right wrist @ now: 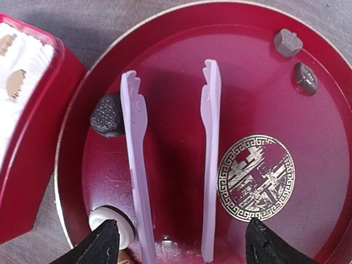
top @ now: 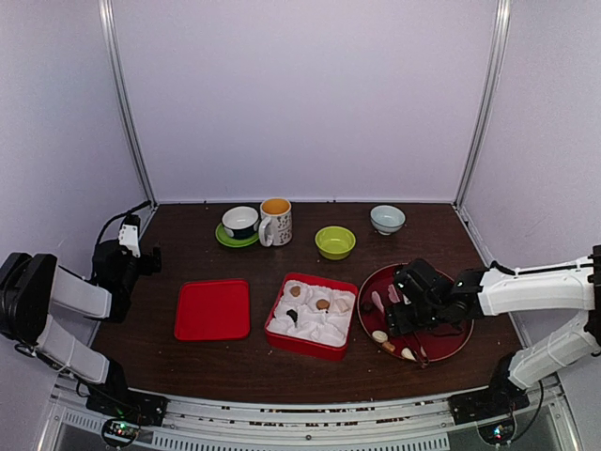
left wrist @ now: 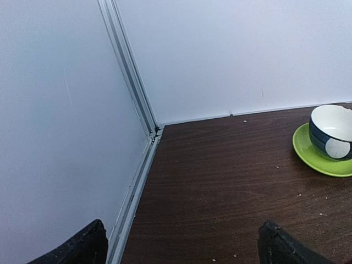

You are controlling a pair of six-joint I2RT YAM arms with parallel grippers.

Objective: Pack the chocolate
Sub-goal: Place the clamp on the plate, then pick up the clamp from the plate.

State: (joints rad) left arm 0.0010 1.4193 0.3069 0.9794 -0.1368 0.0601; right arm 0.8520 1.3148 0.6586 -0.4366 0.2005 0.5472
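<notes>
**tongs astride nothing, sweet on the wrong side**

the right gripper (right wrist: 181,247) hangs over the round red plate (right wrist: 165,49) with its fingers wide apart and the pink tongs (right wrist: 135,143) between them. a gap shows beside each prong, and whether it grips them further back i cannot tell.

the chocolate is split. a few pieces sit in the white paper of the red box (top: 282,340), and others lie on the plate. a dark round one (right wrist: 107,115) lies just outside the left prong, so a squeeze now would likely catch nothing, or nudge it toward the rim. loose tongs could also slip or twist.

the box wall stands close beside the plate, so a low carry might clip it.

the left gripper (left wrist: 181,254) is fully open and empty near the corner. the red lid (top: 212,309), mug (top: 276,222) and bowls stand well clear.
</notes>
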